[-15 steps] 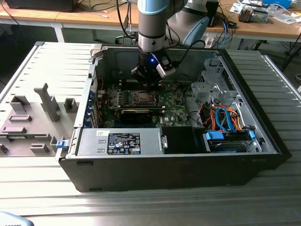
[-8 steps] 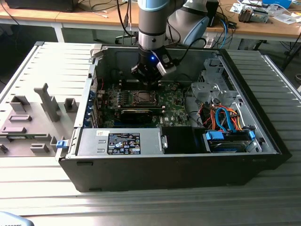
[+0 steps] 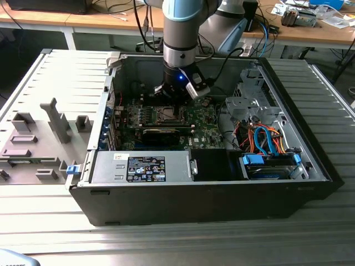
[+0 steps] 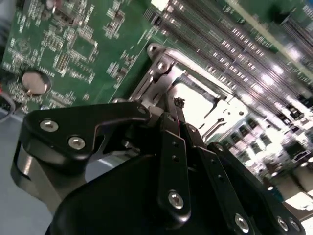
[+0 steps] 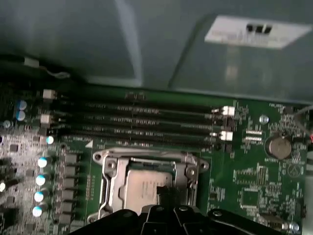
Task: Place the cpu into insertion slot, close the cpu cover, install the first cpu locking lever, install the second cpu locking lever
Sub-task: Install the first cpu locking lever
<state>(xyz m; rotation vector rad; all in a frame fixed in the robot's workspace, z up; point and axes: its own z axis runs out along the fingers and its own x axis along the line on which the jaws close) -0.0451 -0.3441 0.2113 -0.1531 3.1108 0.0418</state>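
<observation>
First wrist view: the cpu (image 5: 146, 190) sits in the insertion slot (image 5: 115, 193), silvery top up, with the cpu cover (image 5: 146, 159) lying flat around it. My gripper (image 5: 164, 198) is right over the chip's near edge, fingertips drawn together, touching or just above it. Green circuit board (image 5: 244, 186) surrounds; long black memory slots (image 5: 142, 122) lie just beyond, inside the computer case (image 3: 310, 160).
</observation>
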